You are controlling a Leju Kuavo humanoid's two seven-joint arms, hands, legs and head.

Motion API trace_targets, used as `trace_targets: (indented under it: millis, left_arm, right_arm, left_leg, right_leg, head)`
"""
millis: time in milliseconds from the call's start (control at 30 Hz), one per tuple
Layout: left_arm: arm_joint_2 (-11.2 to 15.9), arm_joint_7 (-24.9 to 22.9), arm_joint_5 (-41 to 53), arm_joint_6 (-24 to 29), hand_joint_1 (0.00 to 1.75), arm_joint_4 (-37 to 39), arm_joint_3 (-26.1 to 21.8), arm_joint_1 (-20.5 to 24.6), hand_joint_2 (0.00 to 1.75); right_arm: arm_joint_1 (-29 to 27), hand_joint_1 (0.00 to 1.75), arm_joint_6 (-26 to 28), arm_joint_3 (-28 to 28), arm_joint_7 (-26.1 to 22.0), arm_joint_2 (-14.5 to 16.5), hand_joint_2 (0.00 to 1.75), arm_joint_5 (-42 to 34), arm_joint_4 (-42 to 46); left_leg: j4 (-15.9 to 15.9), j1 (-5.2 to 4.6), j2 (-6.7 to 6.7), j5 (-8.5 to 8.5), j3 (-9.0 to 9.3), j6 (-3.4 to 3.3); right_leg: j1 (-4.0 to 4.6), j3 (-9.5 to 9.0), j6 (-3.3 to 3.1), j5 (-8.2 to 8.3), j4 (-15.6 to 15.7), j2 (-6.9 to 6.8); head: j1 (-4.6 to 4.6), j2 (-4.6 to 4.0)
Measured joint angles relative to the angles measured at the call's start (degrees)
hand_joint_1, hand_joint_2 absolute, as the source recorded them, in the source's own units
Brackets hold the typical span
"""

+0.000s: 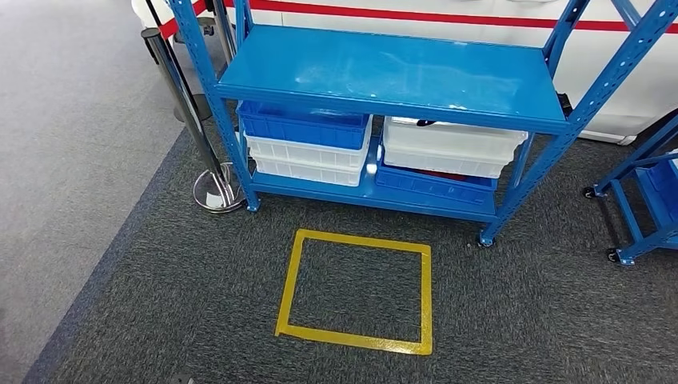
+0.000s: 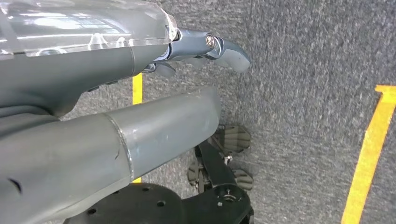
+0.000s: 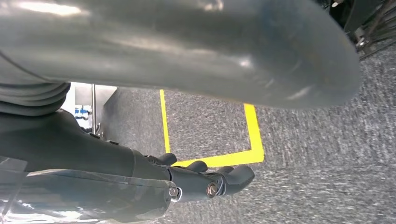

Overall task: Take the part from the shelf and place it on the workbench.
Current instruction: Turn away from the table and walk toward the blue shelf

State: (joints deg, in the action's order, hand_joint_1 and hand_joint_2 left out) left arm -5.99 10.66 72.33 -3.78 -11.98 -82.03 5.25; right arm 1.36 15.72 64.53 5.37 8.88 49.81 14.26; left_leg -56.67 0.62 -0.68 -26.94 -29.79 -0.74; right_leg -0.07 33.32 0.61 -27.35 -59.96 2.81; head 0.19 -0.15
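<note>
The blue shelf [image 1: 384, 76] stands straight ahead with a bare top board. On its lower board sit a blue bin [image 1: 302, 126] over white bins [image 1: 308, 160] on the left, and a white bin [image 1: 448, 148] over a blue bin [image 1: 432, 186] on the right. A dark bit [image 1: 424, 122] shows at the right white bin's rim; the bins' contents are otherwise hidden. My left hand [image 2: 140, 65] hangs over the carpet, fingers [image 2: 219, 46] stretched out, holding nothing. My right hand [image 3: 140, 168] also hangs over the carpet with nothing in it, fingers [image 3: 219, 182] extended.
A yellow taped square [image 1: 356, 290] marks the dark carpet in front of the shelf. A barrier post with a round metal base [image 1: 216, 190] stands at the shelf's left leg. Another blue wheeled rack [image 1: 644, 200] is at the right edge. A white wall with a red stripe runs behind.
</note>
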Motion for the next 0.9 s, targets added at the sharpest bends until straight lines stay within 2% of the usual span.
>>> trace_targets:
  millis: [33, 100, 133, 167, 200, 267, 333, 400, 500, 533, 567, 633, 667, 700, 733, 767, 800, 833, 867, 900]
  left_arm:
    - [0.0, -0.2, -0.1, 0.0, 0.00, 0.0, 0.0, 0.0, 0.00]
    - [0.0, -0.5, -0.2, 0.0, 0.00, 0.0, 0.0, -0.2, 0.00]
    - [0.0, -0.6, -0.2, 0.0, 0.00, 0.0, 0.0, -0.3, 0.00]
    - [0.0, -0.7, -0.2, 0.0, 0.00, 0.0, 0.0, -0.3, 0.00]
    - [0.0, -0.8, -0.2, 0.0, 0.00, 0.0, 0.0, -0.3, 0.00]
    - [-0.1, -0.9, -0.2, 0.0, 0.00, 0.0, 0.0, -0.3, 0.00]
    - [-0.1, -1.4, -0.3, 0.0, 0.00, 0.0, 0.0, -0.2, 0.00]
    - [-0.2, -2.3, -0.8, -0.1, 0.00, 0.0, 0.0, -0.1, 0.00]
    - [-0.3, -3.1, -1.4, -0.1, 0.00, 0.0, -0.1, 0.0, 0.00]
    - [-0.3, -3.3, -1.4, -0.1, 0.00, 0.0, -0.1, 0.0, 0.00]
    - [-0.3, -3.3, -1.4, -0.1, 0.00, 0.0, -0.1, -0.1, 0.00]
    - [-0.3, -3.5, -1.3, 0.0, 0.00, 0.0, -0.1, -0.3, 0.00]
    - [-0.3, -3.5, -1.3, 0.0, 0.00, 0.0, -0.1, -0.4, 0.00]
    - [-0.3, -3.5, -1.3, 0.0, 0.00, 0.0, -0.1, -0.5, 0.00]
    - [-0.3, -3.5, -1.3, 0.0, 0.00, 0.0, -0.1, -0.6, 0.00]
    - [-0.3, -3.6, -1.3, 0.0, 0.00, 0.0, -0.1, -0.8, 0.00]
    - [-0.2, -3.6, -1.3, 0.0, 0.00, 0.0, -0.1, -0.9, 0.00]
    - [-0.2, -3.6, -1.3, 0.0, 0.00, 0.0, -0.1, -1.0, 0.00]
    - [-0.2, -3.7, -1.3, 0.0, 0.00, 0.0, -0.2, -1.0, 0.00]
    - [-0.2, -3.7, -1.3, 0.0, 0.00, 0.0, -0.2, -1.0, 0.00]
  right_arm:
    - [0.0, 0.00, 0.0, 0.0, 0.1, 0.0, 0.00, 0.3, 0.0]
    - [0.1, 0.00, -0.3, 0.0, 0.4, -0.1, 0.00, 0.8, 0.0]
    - [0.1, 0.00, -0.4, 0.0, 0.5, -0.2, 0.00, 0.9, 0.0]
    - [0.1, 0.00, -0.4, 0.0, 0.5, -0.2, 0.00, 0.9, 0.0]
    - [0.1, 0.00, -0.5, 0.0, 0.5, -0.3, 0.00, 0.9, 0.0]
    - [0.0, 0.00, -0.5, 0.0, 0.5, -0.4, 0.00, 0.9, 0.0]
    - [0.1, 0.00, -0.6, 0.0, 0.7, -0.4, 0.00, 1.1, 0.0]
    - [0.2, 0.00, -0.9, 0.0, 0.9, -0.4, 0.00, 1.4, 0.0]
    - [0.2, 0.00, -1.2, 0.1, 1.1, -0.5, 0.00, 1.6, 0.0]
    - [0.1, 0.00, -1.3, 0.2, 1.2, -0.5, 0.00, 1.6, 0.0]
    - [0.0, 0.00, -1.3, 0.3, 1.2, -0.5, 0.00, 1.6, 0.0]
    - [0.0, 0.00, -1.3, 0.3, 1.2, -0.5, 0.00, 1.6, 0.0]
    - [-0.1, 0.00, -1.3, 0.4, 1.2, -0.5, 0.00, 1.6, 0.0]
    - [-0.1, 0.00, -1.4, 0.4, 1.2, -0.5, 0.00, 1.6, 0.0]
    - [-0.1, 0.00, -1.4, 0.4, 1.2, -0.5, 0.00, 1.6, 0.0]
    - [-0.2, 0.00, -1.4, 0.4, 1.3, -0.5, 0.00, 1.6, 0.0]
    - [-0.3, 0.00, -1.4, 0.4, 1.3, -0.5, 0.00, 1.6, 0.0]
    - [-0.3, 0.00, -1.4, 0.4, 1.4, -0.5, 0.00, 1.7, -0.1]
    - [-0.2, 0.00, -1.4, 0.4, 1.4, -0.4, 0.00, 1.7, -0.1]
    - [-0.2, 0.00, -1.5, 0.4, 1.4, -0.4, 0.00, 1.8, -0.1]
  left_leg:
    - [0.3, 0.14, 0.34, 0.26, 0.05, -0.29]
    - [0.3, 0.07, 0.92, 0.37, -0.16, -0.52]
    - [0.3, 0.04, 1.18, 0.36, -0.27, -0.52]
    - [0.2, 0.03, 1.38, 0.33, -0.33, -0.50]
    - [0.1, 0.04, 1.49, 0.28, -0.33, -0.44]
    - [-0.1, 0.05, 1.59, 0.05, -0.17, -0.15]
    - [-0.3, -0.14, 1.64, -0.34, -0.12, 0.48]
    - [-0.2, -0.28, 1.73, -1.13, -0.16, 1.31]
    - [-1.4, -0.05, 1.65, -2.24, -0.10, 2.37]
    - [-3.7, 0.04, 1.53, -3.20, -1.04, 2.60]
    - [-7.2, 0.12, 1.39, -4.63, -2.87, 2.78]
    - [-15.4, 0.15, 1.30, -7.37, -8.10, 2.97]
    - [-17.8, 0.14, 1.28, -7.25, -10.14, 2.98]
    - [-17.9, 0.12, 1.27, -5.79, -11.13, 2.89]
    - [-15.5, 0.09, 1.25, -3.07, -10.96, 2.69]
    - [-11.5, 0.01, 1.22, 0.23, -10.00, 2.37]
    - [-7.9, -0.18, 1.14, 2.51, -8.87, 1.95]
    - [-5.1, -0.39, 1.08, 3.80, -7.86, 1.51]
    - [-3.5, -0.64, 1.02, 3.94, -7.20, 1.09]
    - [-3.2, -0.82, 1.01, 3.15, -6.72, 0.68]
  right_leg:
    - [-0.03, 1.06, 0.25, -1.56, -2.3, -0.79]
    - [-0.30, 4.40, 0.68, -5.44, -9.3, -1.96]
    - [-0.46, 5.88, 0.90, -6.61, -12.4, -2.15]
    - [-0.63, 6.51, 1.08, -6.67, -13.8, -2.27]
    - [-0.79, 6.05, 1.21, -5.64, -13.1, -2.38]
    - [-1.04, 2.27, 1.21, -1.89, -6.0, -2.84]
    - [-0.86, -0.88, 0.72, 0.10, 0.2, -3.22]
    - [-0.50, -1.35, -0.19, -0.52, 1.5, -3.16]
    - [-0.69, -2.42, -1.64, -1.17, 2.1, -2.81]
    - [-0.78, -3.04, -2.00, -1.24, 2.3, -2.77]
    - [-0.73, -3.55, -2.28, -1.44, 2.4, -2.79]
    - [-0.54, -4.60, -2.56, -2.34, 2.4, -2.61]
    - [-0.46, -5.25, -2.56, -2.89, 2.4, -2.40]
    - [-0.42, -6.03, -2.49, -3.51, 2.3, -2.18]
    - [-0.40, -6.97, -2.39, -4.21, 2.4, -1.98]
    - [-0.40, -7.92, -2.25, -4.98, 2.4, -1.84]
    - [-0.36, -8.69, -2.03, -5.76, 2.4, -1.76]
    - [-0.38, -9.27, -1.71, -6.43, 2.5, -1.64]
    - [-0.42, -9.75, -1.33, -6.93, 2.9, -1.57]
    - [-0.44, -10.21, -0.90, -6.99, 3.2, -1.53]
  head:
    - [0.13, 0.00]
    - [0.33, 0.00]
    - [0.34, 0.00]
    - [0.35, 0.00]
    - [0.36, 0.00]
    - [0.38, 0.00]
    - [0.35, 0.00]
    - [0.28, 0.00]
    - [0.09, 0.00]
    - [-0.09, 0.00]
    - [-0.29, 0.00]
    - [-0.51, 0.00]
    - [-0.53, 0.00]
    - [-0.57, 0.00]
    - [-0.61, 0.00]
    - [-0.66, 0.00]
    - [-0.58, 0.00]
    - [-0.53, 0.01]
    - [-0.43, 0.01]
    - [-0.34, 0.01]
